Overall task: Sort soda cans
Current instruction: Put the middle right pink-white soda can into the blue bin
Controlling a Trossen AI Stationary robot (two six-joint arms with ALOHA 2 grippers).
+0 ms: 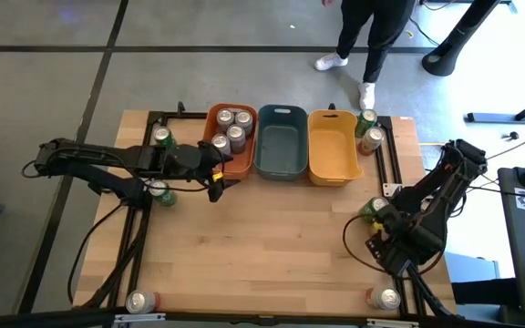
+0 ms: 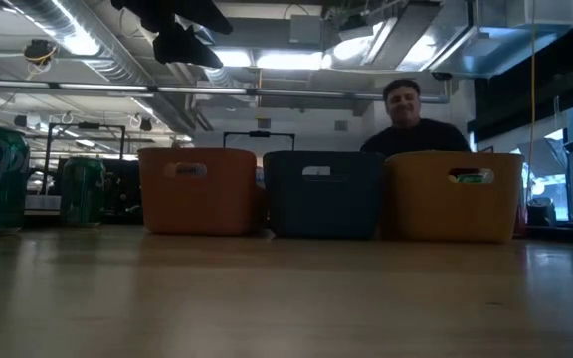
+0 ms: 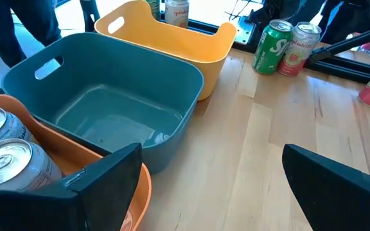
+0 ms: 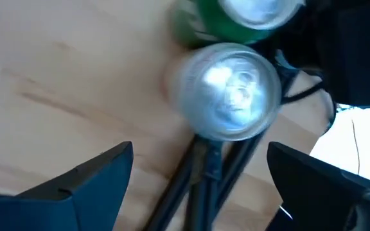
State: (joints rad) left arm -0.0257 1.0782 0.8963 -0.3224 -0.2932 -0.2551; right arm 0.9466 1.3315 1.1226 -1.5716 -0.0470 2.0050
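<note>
Four silver-topped cans (image 1: 231, 129) stand in the orange bin (image 1: 241, 165). My left gripper (image 1: 215, 178) (image 3: 211, 173) hovers open at that bin's near edge and holds nothing. My right gripper (image 1: 379, 223) (image 4: 201, 160) points down, open, above a silver-topped can (image 4: 227, 90) that stands beside a green can (image 4: 249, 13) near the table's right edge; its fingers are apart from both. More cans stand on the table: two green ones on the left (image 1: 161, 137) (image 1: 160, 193), two by the yellow bin (image 1: 368, 132), and one at each near corner (image 1: 138, 302) (image 1: 386, 298).
The grey-blue bin (image 1: 280, 141) and the yellow bin (image 1: 332, 146) stand in a row with the orange one along the far side. Black frame rails lie on the table under my right gripper. A person (image 2: 406, 114) stands beyond the far edge. Bare wood fills the table's middle (image 1: 272, 246).
</note>
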